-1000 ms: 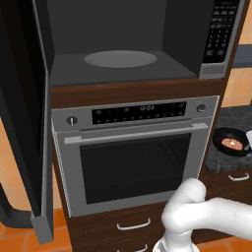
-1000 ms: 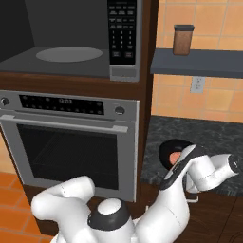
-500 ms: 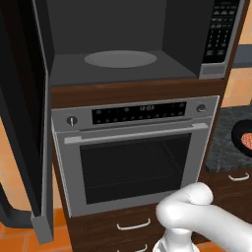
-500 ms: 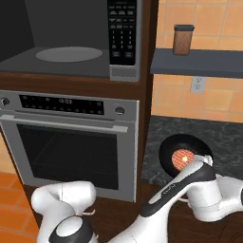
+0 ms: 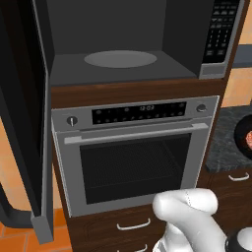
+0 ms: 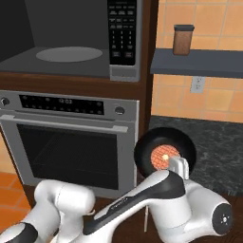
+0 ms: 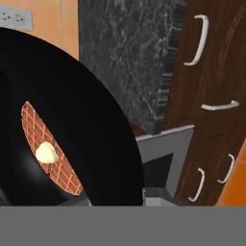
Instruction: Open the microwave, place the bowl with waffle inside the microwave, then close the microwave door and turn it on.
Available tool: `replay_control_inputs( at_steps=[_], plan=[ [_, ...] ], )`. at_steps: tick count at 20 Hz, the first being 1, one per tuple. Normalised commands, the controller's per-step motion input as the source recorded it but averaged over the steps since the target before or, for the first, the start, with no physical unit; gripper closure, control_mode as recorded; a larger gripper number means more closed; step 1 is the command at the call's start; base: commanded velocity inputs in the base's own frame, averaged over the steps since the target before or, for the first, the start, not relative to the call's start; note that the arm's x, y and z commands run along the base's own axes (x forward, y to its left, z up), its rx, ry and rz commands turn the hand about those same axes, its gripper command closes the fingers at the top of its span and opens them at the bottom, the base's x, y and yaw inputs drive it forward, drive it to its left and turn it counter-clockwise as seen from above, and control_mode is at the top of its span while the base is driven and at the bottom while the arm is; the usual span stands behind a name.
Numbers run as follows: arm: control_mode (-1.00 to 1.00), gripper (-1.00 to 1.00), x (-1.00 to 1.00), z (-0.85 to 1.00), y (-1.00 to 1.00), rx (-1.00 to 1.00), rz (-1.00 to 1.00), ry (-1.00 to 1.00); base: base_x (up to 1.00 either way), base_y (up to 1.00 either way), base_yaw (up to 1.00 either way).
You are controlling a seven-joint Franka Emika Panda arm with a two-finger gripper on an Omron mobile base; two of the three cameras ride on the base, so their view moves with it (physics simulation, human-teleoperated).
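Observation:
The microwave [image 5: 123,59] stands open, its grey cavity and round turntable [image 6: 70,53] bare, the keypad [image 6: 122,28] at its right. The microwave door [image 5: 24,123] is swung wide to the left. My gripper [image 6: 177,164] is shut on the rim of the bowl with waffle [image 6: 164,153], a black bowl held above the dark counter and tipped so its inside faces the right base camera. In the hand view the bowl with waffle [image 7: 72,144] looms large at the left, the waffle [image 7: 48,149] inside it. The bowl's edge [image 5: 244,138] also shows at the right of the left base view.
A silver oven [image 5: 133,162] with a bar handle sits under the microwave. The dark stone counter [image 6: 218,142] lies to the right, with a shelf and brown jar [image 6: 183,40] above it. Wooden drawers [image 7: 211,105] run below.
The bowl has come up off the counter and tipped on edge in my grip, drifting a little left in the right base view. My arm has risen with the bowl.

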Motion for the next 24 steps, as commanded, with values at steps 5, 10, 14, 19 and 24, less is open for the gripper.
replay_control_inputs(
  at_steps=[5,10,14,19,24],
  plan=[
    [-1.0,1.0,-0.59,0.65,0.82,-0.13,-0.02,-0.06,0.0,0.0,0.0],
    [-1.0,1.0,-0.57,0.65,0.76,-0.05,-0.06,-0.13,0.0,0.0,0.0],
    [-1.0,1.0,-0.29,0.65,0.77,-0.01,-0.01,-0.12,0.0,0.0,0.0],
    [-1.0,1.0,-0.22,0.7,0.73,0.0,0.01,-0.03,0.0,0.0,0.0],
    [-1.0,1.0,-0.25,0.63,0.73,0.0,0.15,0.01,0.0,0.0,0.0]
  ],
)
